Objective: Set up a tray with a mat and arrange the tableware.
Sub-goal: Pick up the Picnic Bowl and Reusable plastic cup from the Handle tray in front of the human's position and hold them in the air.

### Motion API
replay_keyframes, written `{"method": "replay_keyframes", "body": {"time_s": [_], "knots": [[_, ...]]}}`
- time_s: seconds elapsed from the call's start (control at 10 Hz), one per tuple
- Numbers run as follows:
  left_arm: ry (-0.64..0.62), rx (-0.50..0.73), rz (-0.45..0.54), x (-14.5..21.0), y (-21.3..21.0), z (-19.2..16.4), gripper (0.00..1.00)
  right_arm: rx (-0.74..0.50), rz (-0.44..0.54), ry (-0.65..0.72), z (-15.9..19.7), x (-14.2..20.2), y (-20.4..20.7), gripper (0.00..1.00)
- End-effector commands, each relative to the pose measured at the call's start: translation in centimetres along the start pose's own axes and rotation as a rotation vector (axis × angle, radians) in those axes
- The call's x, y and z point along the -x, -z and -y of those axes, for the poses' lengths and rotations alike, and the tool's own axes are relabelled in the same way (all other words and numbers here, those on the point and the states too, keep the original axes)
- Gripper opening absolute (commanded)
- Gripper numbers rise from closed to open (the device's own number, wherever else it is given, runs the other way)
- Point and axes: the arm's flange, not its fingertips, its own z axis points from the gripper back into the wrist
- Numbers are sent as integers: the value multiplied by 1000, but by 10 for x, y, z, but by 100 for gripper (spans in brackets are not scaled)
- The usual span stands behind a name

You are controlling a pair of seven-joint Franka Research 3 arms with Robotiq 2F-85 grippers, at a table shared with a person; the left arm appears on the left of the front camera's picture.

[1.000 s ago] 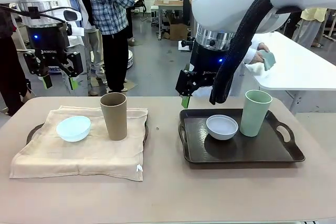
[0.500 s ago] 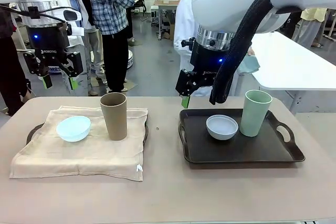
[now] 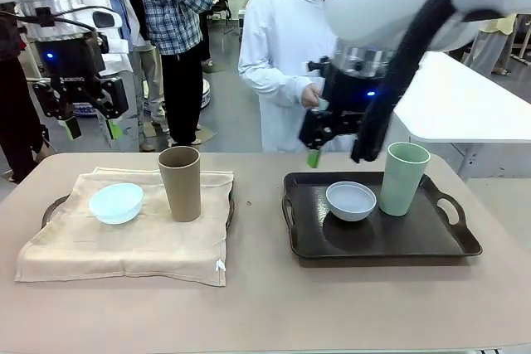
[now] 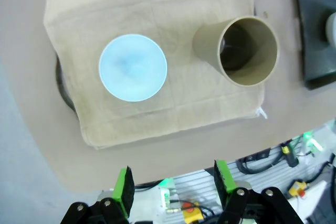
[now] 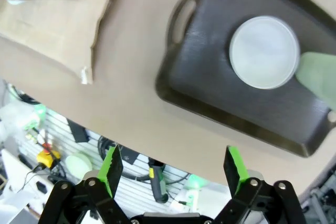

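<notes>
**A person walks up and the right arm slides over**

At the upper left of the front view, the left pincer (image 3: 91,126) has stayed put, high over the tabletop (image 3: 265,304). Its jaws are wide and it holds nothing. Below it, the left tray (image 3: 51,205) already has its mat (image 3: 124,246). The pale blue bowl (image 3: 116,202) and the tan brown cup (image 3: 180,184) stand on the mat, near each other but not touching. None of these has moved.

At the top middle, a person (image 3: 282,47) in white has walked up to the far side. They hold something small and pale, and I cannot tell what it is.

The right pincer (image 5: 173,156) has slid a little toward the right of the frame. It hangs high by the near left corner of the right tray (image 3: 373,256), jaws wide, holding nothing. The greyish white bowl (image 3: 350,201) and the pale green cup (image 3: 404,178) stand just beside each other on the bare tray. This tray has no mat, so that half looks not done yet.
</notes>
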Motion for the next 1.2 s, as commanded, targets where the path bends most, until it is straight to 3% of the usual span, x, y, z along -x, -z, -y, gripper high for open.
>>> {"method": "replay_keyframes", "body": {"time_s": [0.0, 0.4, 0.8, 1.1], "knots": [[3, 97, 33, 10, -5, -25, 81, -31, 55, 46, 51, 36, -10, 100], [25, 276, 4, 12, -24, -70, 81, -199, 185, 199, 153, 109, -55, 100], [66, 555, 134, 28, -36, -120, 81, -470, 325, 303, 245, 171, -94, 100], [40, 668, 81, 42, -26, -161, 81, -585, 397, 358, 294, 211, -95, 100]]}}
